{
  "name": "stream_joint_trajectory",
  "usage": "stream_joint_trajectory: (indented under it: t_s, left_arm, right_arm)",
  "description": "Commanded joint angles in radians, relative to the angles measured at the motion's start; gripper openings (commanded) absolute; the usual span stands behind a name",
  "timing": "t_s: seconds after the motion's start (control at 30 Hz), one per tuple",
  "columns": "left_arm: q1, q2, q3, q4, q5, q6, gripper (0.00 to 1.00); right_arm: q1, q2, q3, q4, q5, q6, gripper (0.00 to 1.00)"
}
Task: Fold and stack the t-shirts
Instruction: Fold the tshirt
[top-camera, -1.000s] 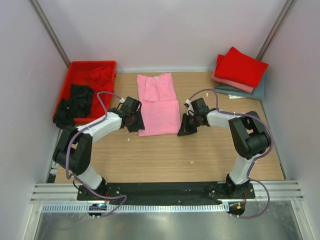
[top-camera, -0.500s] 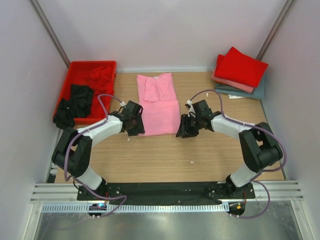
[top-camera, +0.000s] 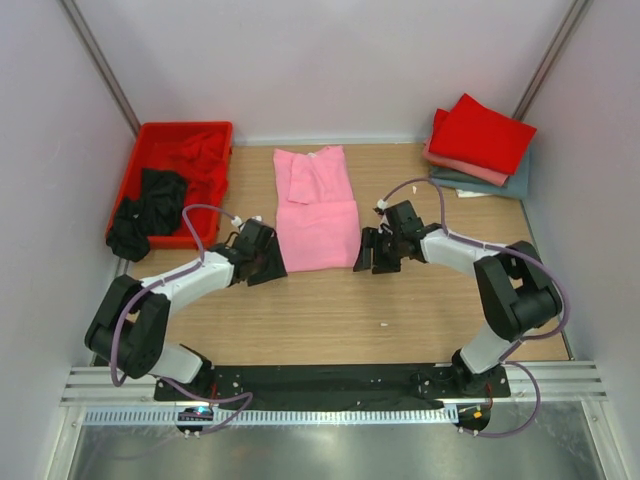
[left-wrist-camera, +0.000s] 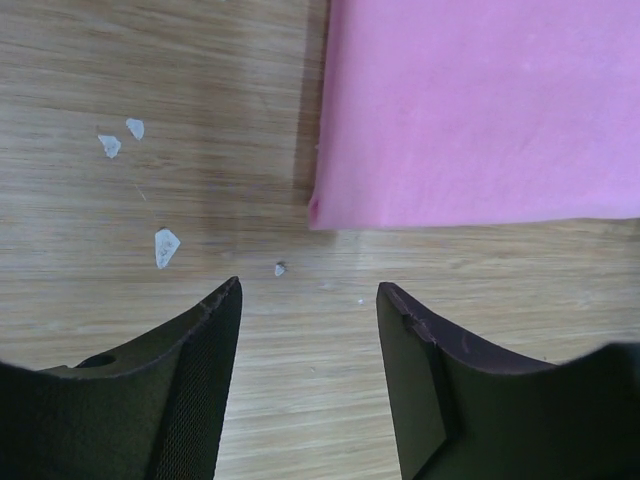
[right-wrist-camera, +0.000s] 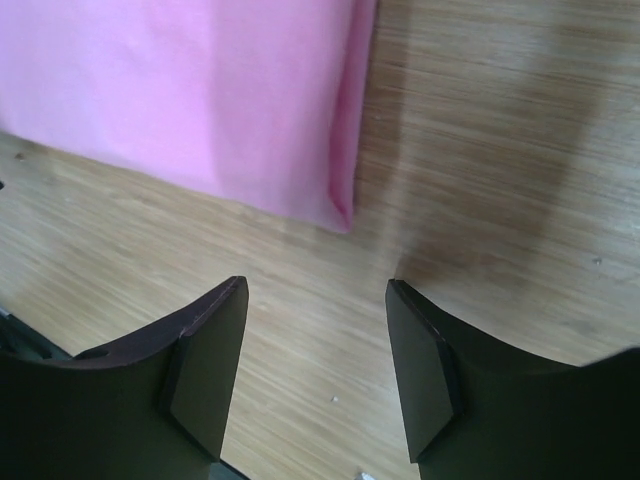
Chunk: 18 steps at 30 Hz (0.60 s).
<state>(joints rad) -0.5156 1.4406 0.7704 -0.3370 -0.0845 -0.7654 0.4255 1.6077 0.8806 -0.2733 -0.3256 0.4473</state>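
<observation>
left gripper (left-wrist-camera: 310, 290) spread, empty, right gripper (right-wrist-camera: 316, 287) likewise (pink t-shirt (left-wrist-camera: 480, 110) just ahead)

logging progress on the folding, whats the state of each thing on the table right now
pink t-shirt: lying flat, partly folded, ungripped
left jaws: open, empty, just short of its near left corner
right jaws: open, empty, just short of its near right corner
folded stack: red on top, salmon and grey-blue beneath
black t-shirt: crumpled, hanging over the tray rim
red t-shirt: crumpled inside the tray
</observation>
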Motion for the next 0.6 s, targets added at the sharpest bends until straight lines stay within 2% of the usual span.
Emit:
stream_joint_trajectory:
  t_s: [0.0, 0.23, 0.57]
  left_arm:
    - [0.014, -0.023, -0.019, 0.13, 0.011, -0.017, 0.59]
    - [0.042, -0.023, -0.039, 0.17, 0.012, -0.003, 0.59]
    - [0.065, 0.017, -0.089, 0.248, 0.025, -0.023, 0.58]
  right_arm:
    - [-0.001, 0.05, 0.012, 0.074, 0.026, -0.009, 0.63]
    - [-0.01, 0.152, 0.018, 0.152, 0.025, 0.014, 0.61]
    - [-0.021, 0.193, -0.008, 0.178, 0.023, 0.019, 0.44]
